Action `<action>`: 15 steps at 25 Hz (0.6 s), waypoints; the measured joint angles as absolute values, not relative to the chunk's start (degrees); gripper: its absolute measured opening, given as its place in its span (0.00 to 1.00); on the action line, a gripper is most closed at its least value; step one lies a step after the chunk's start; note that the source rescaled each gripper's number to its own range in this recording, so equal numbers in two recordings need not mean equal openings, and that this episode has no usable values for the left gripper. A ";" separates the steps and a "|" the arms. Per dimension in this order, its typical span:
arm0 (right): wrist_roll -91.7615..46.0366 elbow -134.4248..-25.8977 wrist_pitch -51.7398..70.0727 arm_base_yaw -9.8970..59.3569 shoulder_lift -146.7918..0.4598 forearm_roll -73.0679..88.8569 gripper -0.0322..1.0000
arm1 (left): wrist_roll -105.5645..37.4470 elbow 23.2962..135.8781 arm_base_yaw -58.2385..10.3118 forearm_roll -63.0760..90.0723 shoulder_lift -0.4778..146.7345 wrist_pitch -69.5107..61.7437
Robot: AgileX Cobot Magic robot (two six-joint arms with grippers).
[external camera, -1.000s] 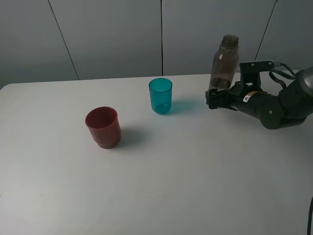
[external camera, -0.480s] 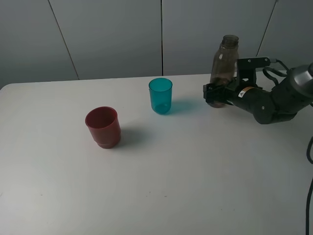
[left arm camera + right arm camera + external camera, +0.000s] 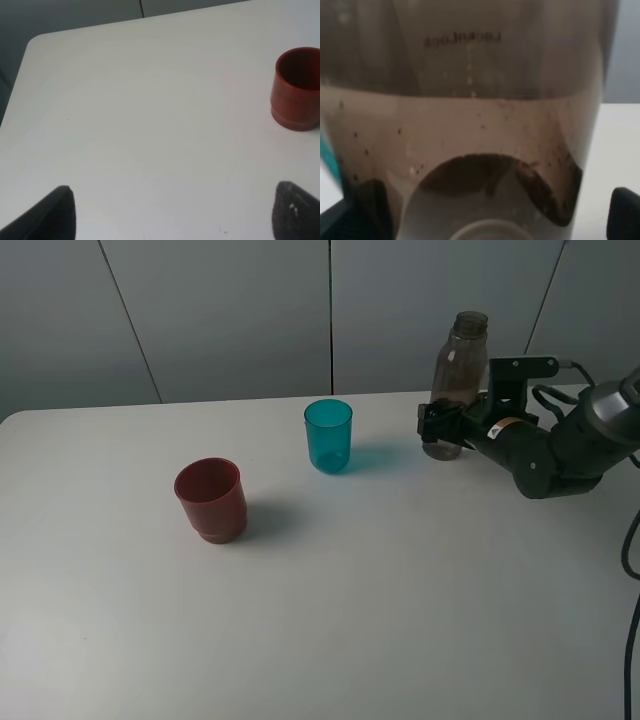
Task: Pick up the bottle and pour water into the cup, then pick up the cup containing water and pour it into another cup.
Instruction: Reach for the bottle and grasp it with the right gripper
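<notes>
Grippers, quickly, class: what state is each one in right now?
Left gripper: open, holding nothing.
Right gripper: open, fingers either side of the bottle, not yet closed.

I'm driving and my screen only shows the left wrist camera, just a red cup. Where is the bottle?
Observer: The bottle stands upright at the far right of the table, in the high view.
Operator: Is something grabbing it?
Observer: The right end effector has open jaws on either side of its lower part.
Operator: Where's the other cup?
Observer: The teal cup stands upright between the red cup and the bottle.
</notes>
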State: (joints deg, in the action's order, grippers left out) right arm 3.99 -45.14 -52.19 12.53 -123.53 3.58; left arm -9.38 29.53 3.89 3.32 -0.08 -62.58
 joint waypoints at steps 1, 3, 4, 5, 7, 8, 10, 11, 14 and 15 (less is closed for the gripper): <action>3.99 -45.24 -52.49 12.53 -123.61 3.58 1.00 | -9.38 29.53 3.89 3.32 -0.08 -62.58; 3.99 -45.24 -53.72 12.53 -123.61 3.58 1.00 | -9.38 29.53 3.89 3.32 -0.08 -62.58; 3.99 -45.24 -54.33 12.53 -123.67 3.58 1.00 | -9.38 29.53 3.89 3.32 -0.08 -62.58; 3.99 -45.45 -54.71 12.53 -123.92 3.58 1.00 | -9.38 29.53 3.89 3.32 -0.08 -62.58; 3.99 -45.82 -54.92 12.53 -124.61 3.58 1.00 | -9.38 29.53 3.89 3.32 -0.08 -62.58; 3.99 -45.95 -54.97 12.53 -124.93 3.58 1.00 | -9.38 29.53 3.89 3.32 -0.08 -62.58; 3.99 -46.33 -54.97 12.53 -125.43 3.58 1.00 | -9.38 29.53 3.89 3.32 -0.08 -62.58; 3.99 -46.60 -54.97 12.53 -125.47 3.58 1.00 | -9.38 29.53 3.89 3.32 -0.08 -62.58; 3.99 -46.85 -55.20 12.53 -125.54 3.58 1.00 | -9.38 29.53 3.89 3.32 -0.08 -62.58; 3.99 -46.85 -55.20 12.53 -125.54 3.58 1.00 | -9.38 29.53 3.89 3.32 -0.08 -62.58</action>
State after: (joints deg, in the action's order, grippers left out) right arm 3.99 -46.85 -55.20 12.53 -125.54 3.58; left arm -9.38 29.53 3.89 3.32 -0.08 -62.58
